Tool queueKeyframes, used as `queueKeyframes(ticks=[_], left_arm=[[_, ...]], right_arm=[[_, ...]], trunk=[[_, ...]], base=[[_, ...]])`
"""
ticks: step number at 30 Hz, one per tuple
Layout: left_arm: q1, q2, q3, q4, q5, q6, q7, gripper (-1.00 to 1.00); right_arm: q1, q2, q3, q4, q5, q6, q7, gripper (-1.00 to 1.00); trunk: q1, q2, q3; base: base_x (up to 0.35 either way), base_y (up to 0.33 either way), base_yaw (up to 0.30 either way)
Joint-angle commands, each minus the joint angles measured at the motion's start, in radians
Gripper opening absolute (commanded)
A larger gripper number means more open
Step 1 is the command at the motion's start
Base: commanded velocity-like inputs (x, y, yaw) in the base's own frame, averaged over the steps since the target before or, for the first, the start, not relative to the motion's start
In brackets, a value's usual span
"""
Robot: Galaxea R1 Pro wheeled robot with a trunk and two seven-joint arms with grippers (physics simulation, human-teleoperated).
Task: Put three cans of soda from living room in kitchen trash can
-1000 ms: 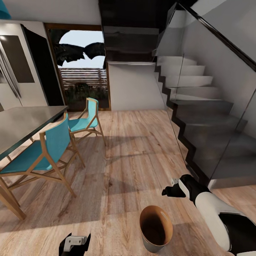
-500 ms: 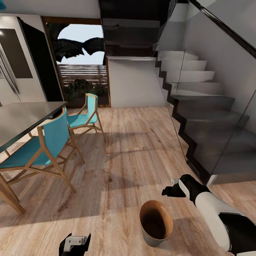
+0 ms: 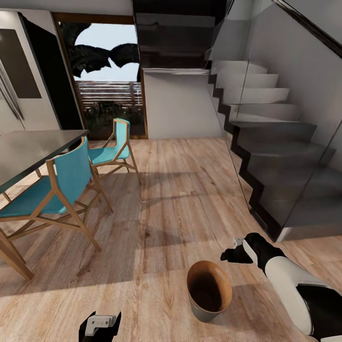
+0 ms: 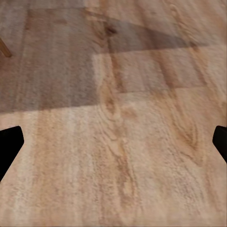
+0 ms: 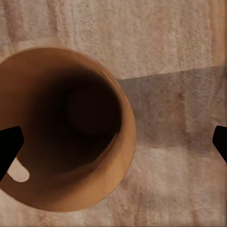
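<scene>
The view has drifted slightly while the right gripper (image 3: 229, 256) still hovers spread and empty just beside the trash can (image 3: 209, 289), suggesting a finished drop.

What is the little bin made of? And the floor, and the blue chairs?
The trash can looks like grey metal with a coppery, slightly shiny inside, though it might be plastic. The floor looks like pale wood planks showing grain. The chairs seem wood-framed with smooth turquoise seats.

Floor (image 3: 180, 199) looks like matte light wood, bin (image 3: 209, 292) is coppery inside, stairs (image 3: 275, 156) glossy dark behind glass.
</scene>
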Motion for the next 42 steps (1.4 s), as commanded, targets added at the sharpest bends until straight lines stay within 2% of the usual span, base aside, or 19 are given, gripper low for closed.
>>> queueKeyframes(ticks=[1, 17, 42], left_arm=[[0.0, 0.0, 0.0, 0.0, 0.0, 0.0, 0.0, 1.0], [0.0, 0.0, 0.0, 0.001, 0.0, 0.0, 0.0, 1.0], [0.0, 0.0, 0.0, 0.003, 0.0, 0.0, 0.0, 1.0]], right_arm=[[0.0, -0.004, 0.0, 0.0, 0.0, 0.0, 0.0, 1.0], [0.001, -0.009, 0.001, 0.0, 0.0, -0.002, 0.001, 1.0], [0.001, -0.009, 0.001, 0.0, 0.0, -0.002, 0.0, 1.0]], trunk=[[0.0, 0.0, -0.002], [0.0, 0.0, -0.014], [0.096, -0.175, -0.128]], base=[[0.0, 0.0, 0.0], [0.0, 0.0, 0.0], [0.0, 0.0, 0.0]])
